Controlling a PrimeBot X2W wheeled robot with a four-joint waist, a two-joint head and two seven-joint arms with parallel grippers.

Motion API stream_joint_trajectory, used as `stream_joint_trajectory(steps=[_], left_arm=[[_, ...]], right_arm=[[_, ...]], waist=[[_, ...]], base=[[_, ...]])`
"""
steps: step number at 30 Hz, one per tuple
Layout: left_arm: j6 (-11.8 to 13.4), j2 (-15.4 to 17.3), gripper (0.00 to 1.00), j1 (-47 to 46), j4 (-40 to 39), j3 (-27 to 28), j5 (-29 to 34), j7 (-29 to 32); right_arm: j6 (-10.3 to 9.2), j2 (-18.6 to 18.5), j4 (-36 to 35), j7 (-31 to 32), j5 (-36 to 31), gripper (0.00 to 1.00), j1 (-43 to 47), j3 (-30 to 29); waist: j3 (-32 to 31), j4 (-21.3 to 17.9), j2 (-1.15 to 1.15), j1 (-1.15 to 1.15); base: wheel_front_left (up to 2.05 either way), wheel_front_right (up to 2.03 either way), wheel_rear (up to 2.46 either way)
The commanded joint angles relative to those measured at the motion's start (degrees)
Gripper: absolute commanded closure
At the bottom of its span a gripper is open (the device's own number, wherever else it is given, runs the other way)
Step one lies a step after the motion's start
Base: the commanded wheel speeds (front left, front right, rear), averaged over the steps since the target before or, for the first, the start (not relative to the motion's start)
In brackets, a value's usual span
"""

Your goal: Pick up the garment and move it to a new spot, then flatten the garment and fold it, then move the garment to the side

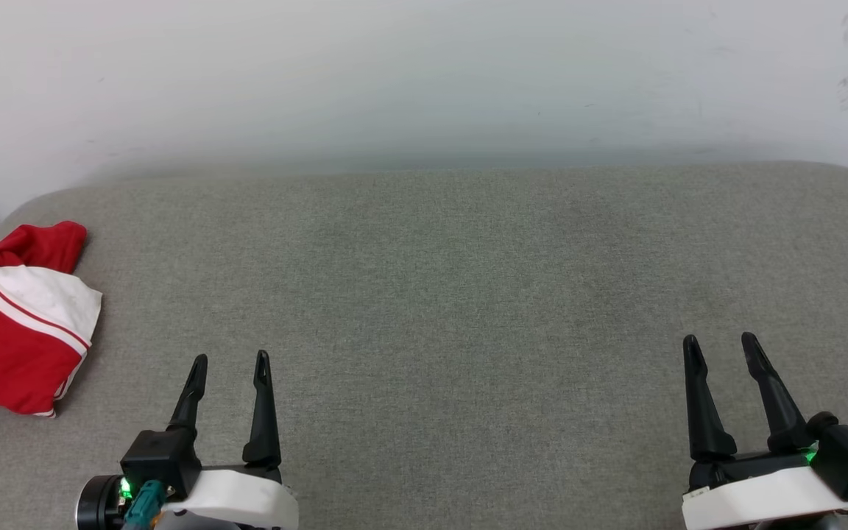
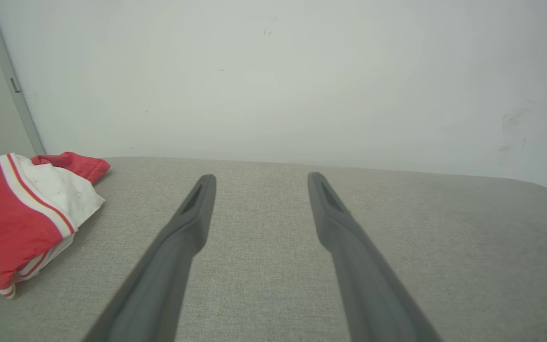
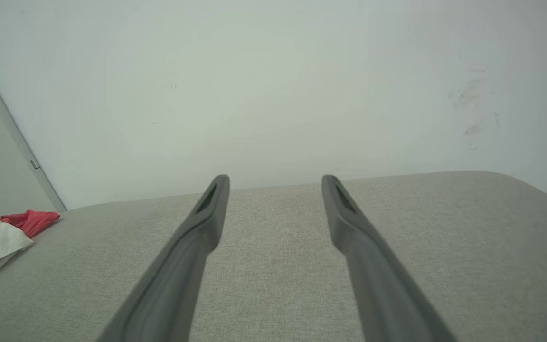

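While the garment (image 1: 15,320) lies bunched at the grey cushion's (image 1: 439,294) far-left edge, left gripper (image 1: 231,359) and right gripper (image 1: 721,341) hover near, both spread wide and holding nothing; broad bare fabric lies between.

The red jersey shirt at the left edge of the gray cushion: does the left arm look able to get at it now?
Probably yes. The red jersey shirt lies on the gray cushion, left of the left arm's open jaws, with nothing between them.
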Motion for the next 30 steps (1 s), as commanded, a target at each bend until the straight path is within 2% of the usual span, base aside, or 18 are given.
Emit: stream_joint_trajectory(steps=[1,16,30], left_arm=[[-0.17,-0.01,0.00,0.34,-0.22,0.05,1.44,-0.43],[-1.39,-0.66,0.00,1.17,-0.78,1.37,6.47,-1.99],[-1.37,-0.75,0.00,1.18,-0.42,1.75,4.85,-1.99]], right_arm=[[0.12,-0.31,-0.64,-0.56,-1.10,0.00,0.60,0.22],[0.10,-0.34,-1.87,-2.11,-5.52,0.00,1.45,0.89],[0.08,-0.34,-0.99,-2.06,-3.08,0.00,1.47,0.22]], waist=[[0.01,0.00,0.00,0.00],[0.15,0.25,0.00,0.00],[0.42,0.15,0.00,0.00]], base=[[0.00,0.00,0.00],[0.00,0.00,0.00],[0.00,0.00,0.00]])
